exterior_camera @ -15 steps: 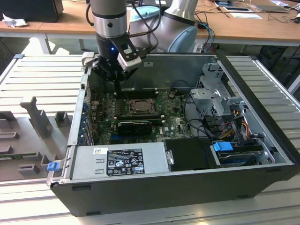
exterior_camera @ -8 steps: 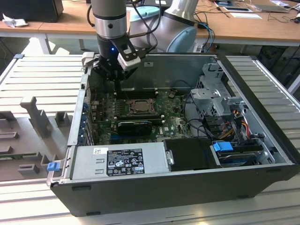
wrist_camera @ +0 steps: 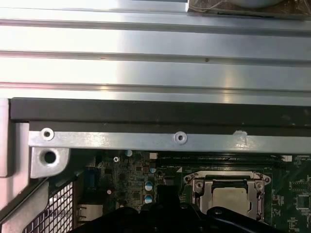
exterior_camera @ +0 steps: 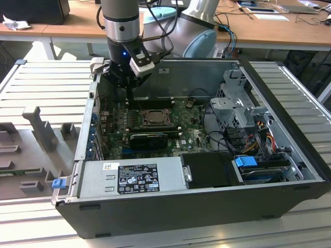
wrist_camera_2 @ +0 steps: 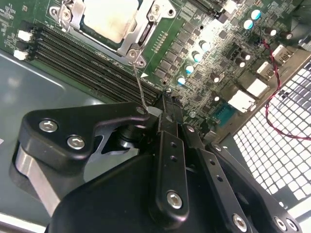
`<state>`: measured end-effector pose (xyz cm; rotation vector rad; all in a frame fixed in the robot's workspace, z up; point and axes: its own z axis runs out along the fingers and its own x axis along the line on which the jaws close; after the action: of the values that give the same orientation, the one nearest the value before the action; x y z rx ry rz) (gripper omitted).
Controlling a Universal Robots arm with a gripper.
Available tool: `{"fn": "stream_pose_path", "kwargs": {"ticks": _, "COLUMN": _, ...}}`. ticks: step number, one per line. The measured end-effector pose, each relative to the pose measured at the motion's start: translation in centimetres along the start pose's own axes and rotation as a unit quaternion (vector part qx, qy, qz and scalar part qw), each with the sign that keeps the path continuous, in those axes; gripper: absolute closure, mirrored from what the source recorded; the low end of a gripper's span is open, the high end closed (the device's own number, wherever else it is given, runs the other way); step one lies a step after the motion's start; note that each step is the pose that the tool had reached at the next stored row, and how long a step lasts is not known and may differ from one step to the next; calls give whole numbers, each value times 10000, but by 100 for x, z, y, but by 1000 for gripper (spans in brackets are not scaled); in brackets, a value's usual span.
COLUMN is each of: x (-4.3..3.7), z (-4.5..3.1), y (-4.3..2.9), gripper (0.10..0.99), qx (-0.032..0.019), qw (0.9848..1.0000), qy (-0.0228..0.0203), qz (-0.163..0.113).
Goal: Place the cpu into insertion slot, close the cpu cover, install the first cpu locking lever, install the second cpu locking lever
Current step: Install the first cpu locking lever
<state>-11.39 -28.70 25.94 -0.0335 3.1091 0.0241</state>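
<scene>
The cpu (wrist_camera_2: 104, 17) lies pale and flat in the insertion slot (exterior_camera: 140, 118) on the green board, inside the open computer case. The silvery cpu cover (wrist_camera_2: 146, 31) lies down over it as a frame around its face; in the first wrist view the cpu (wrist_camera: 232, 196) sits inside the cover (wrist_camera: 197, 180). A thin wire locking lever (wrist_camera_2: 139, 85) runs from the socket's corner to my gripper (wrist_camera_2: 164, 103). The black fingers are shut together on the lever's end. In the exterior view my gripper (exterior_camera: 129, 95) reaches down just beyond the socket, toward the exterior view's left.
Long black memory slots (wrist_camera_2: 82, 58) run beside the socket, close to the case's grey wall (wrist_camera: 155, 111). A black graphics card (exterior_camera: 147, 139), a power supply (exterior_camera: 132, 178), a drive cage (exterior_camera: 238, 103) and cables (exterior_camera: 253, 134) crowd the case. Grey fixtures (exterior_camera: 41, 129) stand at the exterior view's left.
</scene>
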Motion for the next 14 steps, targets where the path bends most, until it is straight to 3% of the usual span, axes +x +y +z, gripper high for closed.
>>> {"fn": "stream_pose_path", "kwargs": {"ticks": 14, "x": -101, "z": 3, "y": -2, "gripper": 980, "qx": 0, "qw": 10000, "qy": -1, "qz": 0}}
